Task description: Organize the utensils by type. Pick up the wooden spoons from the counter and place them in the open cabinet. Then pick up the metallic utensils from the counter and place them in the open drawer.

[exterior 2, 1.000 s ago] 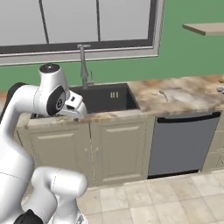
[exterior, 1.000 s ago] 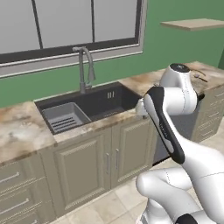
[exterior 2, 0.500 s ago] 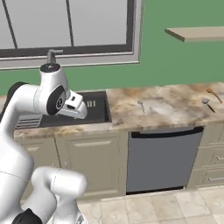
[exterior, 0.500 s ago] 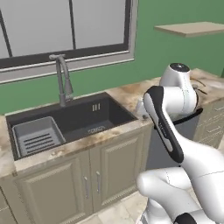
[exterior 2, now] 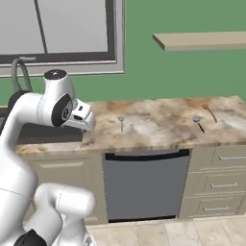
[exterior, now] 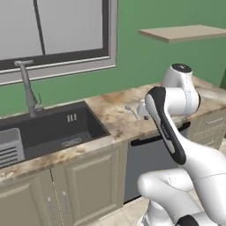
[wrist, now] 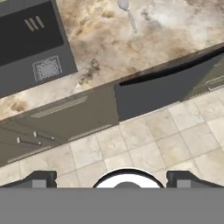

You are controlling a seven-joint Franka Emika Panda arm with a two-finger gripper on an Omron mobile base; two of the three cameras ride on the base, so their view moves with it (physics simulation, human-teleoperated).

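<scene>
On the marbled counter (exterior 2: pixel 158 120) lies an all-grey metal spoon (exterior 2: pixel 121 123), also seen near the arm (exterior: pixel 130 109) and at the top of the hand view (wrist: pixel 127 11). Farther right lie a utensil with a round grey head and black handle (exterior 2: pixel 197 122) and an orange-brown wooden spoon (exterior 2: pixel 208 111). My gripper (wrist: pixel 112 178) hangs open in front of the counter edge, left of the metal spoon, with nothing between its fingertips (wrist: pixel 40 177). In the right base view the gripper (exterior 2: pixel 88 124) is at counter height. The open cabinet and the open drawer are out of view.
A dark sink (exterior: pixel 53 130) with a tall faucet (exterior: pixel 27 86) sits left of the arm. A dark dishwasher front (exterior 2: pixel 144 185) lies under the counter, with closed beige drawers (exterior 2: pixel 221 182) to its right. A bare tan wall shelf (exterior 2: pixel 202 41) hangs above.
The base has driven to the right, so the whole scene has slid left: the sink is now at the left edge and the utensils are nearer the centre. The arm's pose is unchanged.
</scene>
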